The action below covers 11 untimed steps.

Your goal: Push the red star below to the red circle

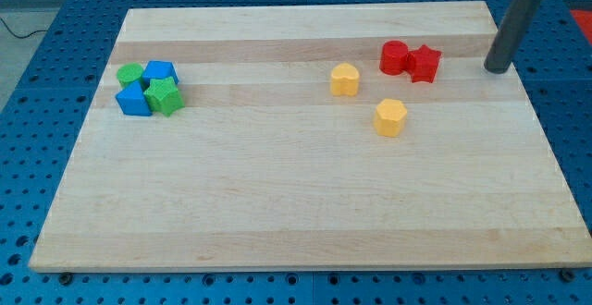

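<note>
The red circle [394, 57] and the red star [425, 63] sit side by side, touching, at the view's upper right of the wooden board [296, 213]. The star is to the right of the circle and slightly lower. My tip [497, 68] is the lower end of a dark rod standing near the board's right edge, apart from the star, to its right.
A yellow block [344, 79] lies left of the red pair and another yellow block [390, 117] lies below them. At the view's left is a tight cluster: a green circle [129, 74], two blue blocks [161, 71] [133, 100] and a green star [165, 96].
</note>
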{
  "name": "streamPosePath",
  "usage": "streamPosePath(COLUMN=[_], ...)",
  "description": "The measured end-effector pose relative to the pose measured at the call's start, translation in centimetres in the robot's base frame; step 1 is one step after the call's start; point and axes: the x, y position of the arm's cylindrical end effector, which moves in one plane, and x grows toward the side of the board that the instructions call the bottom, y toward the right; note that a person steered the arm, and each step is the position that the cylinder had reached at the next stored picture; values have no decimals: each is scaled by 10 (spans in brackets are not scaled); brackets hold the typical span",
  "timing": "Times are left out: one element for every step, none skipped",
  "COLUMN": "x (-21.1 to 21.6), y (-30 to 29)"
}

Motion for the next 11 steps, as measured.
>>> streamPosePath(x=[-3,-24,-38,-21,-16,-5,0,0,3,20,25], y=[17,41,32,-8,-70,-114,-121,-121,-90,-90,-122])
